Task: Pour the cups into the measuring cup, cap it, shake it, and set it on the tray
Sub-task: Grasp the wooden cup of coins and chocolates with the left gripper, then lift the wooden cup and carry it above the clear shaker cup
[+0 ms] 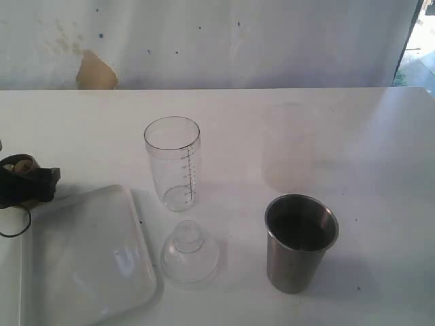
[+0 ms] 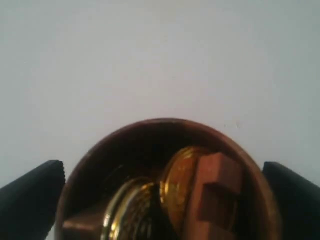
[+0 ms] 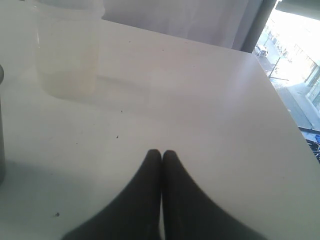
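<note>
The measuring cup (image 1: 173, 163) stands upright and uncapped mid-table, with its clear dome cap (image 1: 189, 252) lying just in front of it. The white tray (image 1: 81, 258) lies at the front left. Beyond the tray, at the left edge, my left gripper (image 1: 27, 180) (image 2: 162, 165) is open with its fingers on either side of the brown wooden cup (image 1: 19, 165) (image 2: 150, 135). That cup holds gold round pieces and brown blocks. The steel tumbler (image 1: 299, 241) stands at the front right. A frosted cup (image 1: 290, 146) (image 3: 67, 50) stands behind it. My right gripper (image 3: 161, 152) is shut, empty, above bare table.
The white table (image 1: 380, 156) ends at a pale wall with a tan stain (image 1: 95, 71). A black cable loop (image 1: 13, 221) hangs from my left gripper at the left edge. The right wrist view shows the table's far corner and a bright window (image 3: 300, 55).
</note>
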Controlling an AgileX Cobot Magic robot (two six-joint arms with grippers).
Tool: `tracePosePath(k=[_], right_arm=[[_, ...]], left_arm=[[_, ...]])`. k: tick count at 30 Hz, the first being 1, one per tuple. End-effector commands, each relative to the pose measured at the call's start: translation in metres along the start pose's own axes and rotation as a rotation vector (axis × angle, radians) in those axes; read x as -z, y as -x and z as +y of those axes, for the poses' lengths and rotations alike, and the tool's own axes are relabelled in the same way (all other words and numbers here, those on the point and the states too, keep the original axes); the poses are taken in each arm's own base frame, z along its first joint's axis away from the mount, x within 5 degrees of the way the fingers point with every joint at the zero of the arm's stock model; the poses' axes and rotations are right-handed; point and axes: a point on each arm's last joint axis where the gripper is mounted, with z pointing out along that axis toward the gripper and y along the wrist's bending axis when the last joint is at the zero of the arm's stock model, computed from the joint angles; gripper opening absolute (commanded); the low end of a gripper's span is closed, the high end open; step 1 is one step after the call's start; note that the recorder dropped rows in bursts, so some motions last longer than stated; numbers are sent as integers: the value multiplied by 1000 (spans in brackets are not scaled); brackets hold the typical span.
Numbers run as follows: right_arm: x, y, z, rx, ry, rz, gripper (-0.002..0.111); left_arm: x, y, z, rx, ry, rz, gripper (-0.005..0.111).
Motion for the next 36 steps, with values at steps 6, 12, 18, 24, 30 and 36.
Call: tracePosePath(k=[6,12,18,24,30,36], right_arm=[[1,1,0,0,-5,-8,0],[1,1,0,0,-5,-8,0],[1,1,0,0,-5,-8,0],[1,1,0,0,-5,-8,0],[1,1,0,0,-5,-8,0],[1,1,0,0,-5,-8,0]], left_arm=[[-4,-4,0,7,7,5,102],[-8,-11,1,23,17,-23,100],[-8,-7,3,36,33,-68,58],[-8,-8,-3,-25,-33,-55,0],[-9,15,-5,-3,-61,-135,0],[-5,73,-9,-55,-106,-130,0]])
